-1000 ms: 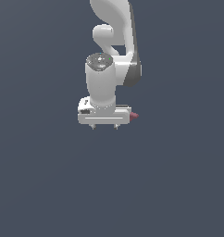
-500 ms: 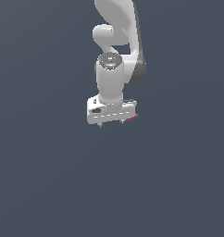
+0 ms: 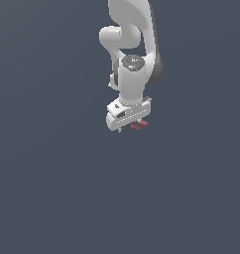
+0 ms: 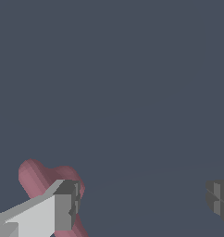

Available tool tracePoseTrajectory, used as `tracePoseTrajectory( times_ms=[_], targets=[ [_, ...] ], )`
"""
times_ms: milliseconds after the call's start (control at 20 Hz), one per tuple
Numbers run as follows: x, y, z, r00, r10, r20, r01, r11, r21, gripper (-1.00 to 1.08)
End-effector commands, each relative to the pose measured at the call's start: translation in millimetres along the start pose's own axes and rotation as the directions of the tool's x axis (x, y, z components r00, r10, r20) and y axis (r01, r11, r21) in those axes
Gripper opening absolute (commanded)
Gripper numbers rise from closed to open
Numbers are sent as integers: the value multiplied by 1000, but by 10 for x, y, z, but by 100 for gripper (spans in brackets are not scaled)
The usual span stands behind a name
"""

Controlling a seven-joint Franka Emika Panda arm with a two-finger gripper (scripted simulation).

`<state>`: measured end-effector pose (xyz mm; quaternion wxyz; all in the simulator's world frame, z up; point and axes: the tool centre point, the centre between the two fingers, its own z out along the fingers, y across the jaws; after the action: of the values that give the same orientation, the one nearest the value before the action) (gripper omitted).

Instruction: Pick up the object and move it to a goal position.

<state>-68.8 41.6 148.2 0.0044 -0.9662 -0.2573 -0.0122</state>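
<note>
While the gripper (image 4: 141, 206) stands wide apart, the object (image 4: 40, 183) lies just behind one finger (image 4: 63, 206), outside the gap.

Surface (image 3: 52, 188): one flat, uniform dark slate-grey plane filling both views, without visible edges, seams or markings. Resting on it: one small maroon-red block (image 3: 139, 125), matte, with rounded corners and a stubby rounded knob, mostly visible in the exterior view and seen in part in the wrist view (image 4: 37, 178).
</note>
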Motion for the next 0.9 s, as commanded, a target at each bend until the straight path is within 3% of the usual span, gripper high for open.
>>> tracePoseTrajectory(
  times_ms=[0, 200, 450, 850],
  targets=[
    [-72, -162, 38, 996, -90, 3, 90, 996, 2, 100],
    [-199, -410, 97, 973, -230, 8, 230, 973, 4, 100],
    [-360, -674, 163, 925, -380, 14, 380, 925, 8, 100],
    [-544, -925, 228, 853, -522, 21, 522, 853, 11, 100]
  ],
)
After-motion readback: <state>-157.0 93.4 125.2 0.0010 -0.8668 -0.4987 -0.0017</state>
